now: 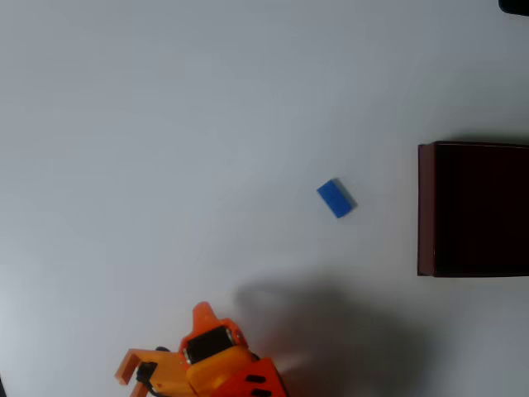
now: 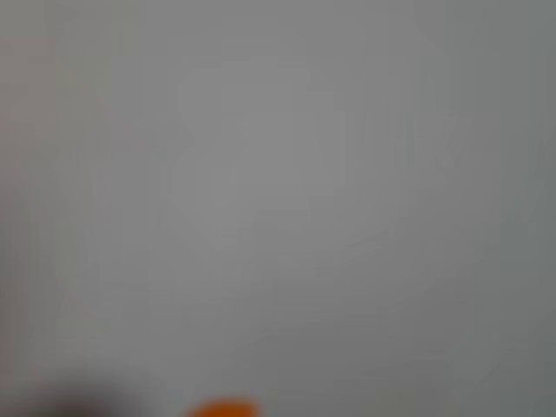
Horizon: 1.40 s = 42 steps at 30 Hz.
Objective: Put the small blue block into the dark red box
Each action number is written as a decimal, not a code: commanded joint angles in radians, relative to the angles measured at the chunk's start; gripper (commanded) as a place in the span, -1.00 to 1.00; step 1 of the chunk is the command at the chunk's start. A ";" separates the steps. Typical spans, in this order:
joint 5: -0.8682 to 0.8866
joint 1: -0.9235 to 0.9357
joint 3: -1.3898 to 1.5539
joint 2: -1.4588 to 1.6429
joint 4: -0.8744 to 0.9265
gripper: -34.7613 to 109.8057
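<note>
A plain white table with a dark object at its corner.

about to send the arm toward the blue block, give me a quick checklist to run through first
1. Small blue block free to reach: ok, it lies alone on the white table, nothing touching it.
2. Dark red box ready to receive: ok, its open top faces up and the inside looks bare, though the picture's right edge cuts it off.
3. Block apart from box: ok, a clear gap lies between them.
4. Pincer empty: ok, though it sits at the bottom edge of the overhead view, partly cut off.
5. Pincer open: cannot tell.
6. Wrist view usable: not ok, badly blurred.
</note>
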 commanded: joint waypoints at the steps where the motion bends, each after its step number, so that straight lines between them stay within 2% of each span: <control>1: 0.006 0.021 0.005 0.009 0.005 -0.52; 25: 0.014 0.018 -0.026 0.012 -0.012 -0.52; 30: 0.222 0.112 -0.035 0.012 -0.005 -0.52; 37: 0.518 0.161 -0.003 0.012 -0.172 -0.45; 42: 0.569 0.334 -0.058 0.009 -0.110 -0.31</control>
